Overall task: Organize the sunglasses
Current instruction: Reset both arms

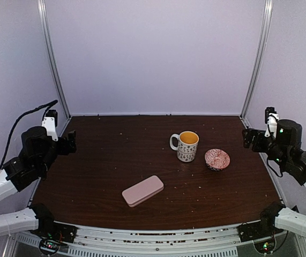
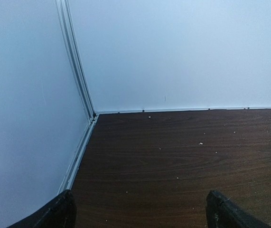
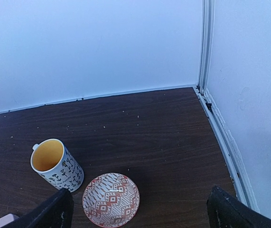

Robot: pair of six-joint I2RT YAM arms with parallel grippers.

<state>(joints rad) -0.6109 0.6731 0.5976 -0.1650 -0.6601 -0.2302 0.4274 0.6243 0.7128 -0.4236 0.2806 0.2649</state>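
Observation:
The sunglasses are out of view in every frame. A pink oblong case [image 1: 142, 190] lies shut on the dark wooden table [image 1: 115, 155], near the front middle. My left gripper [image 1: 69, 143] hovers at the table's left edge, open, with only bare wood between its fingers [image 2: 59, 211]. My right gripper [image 1: 247, 138] hangs at the right edge, also open and holding nothing. In the right wrist view its fingers [image 3: 225, 209] frame the patterned bowl [image 3: 110, 199] and bare table.
A white patterned mug [image 1: 187, 145] with a yellow inside stands right of centre, seen too in the right wrist view as the mug [image 3: 55, 165]. A small red-and-white bowl [image 1: 217, 159] sits to its right. White walls enclose the table on three sides.

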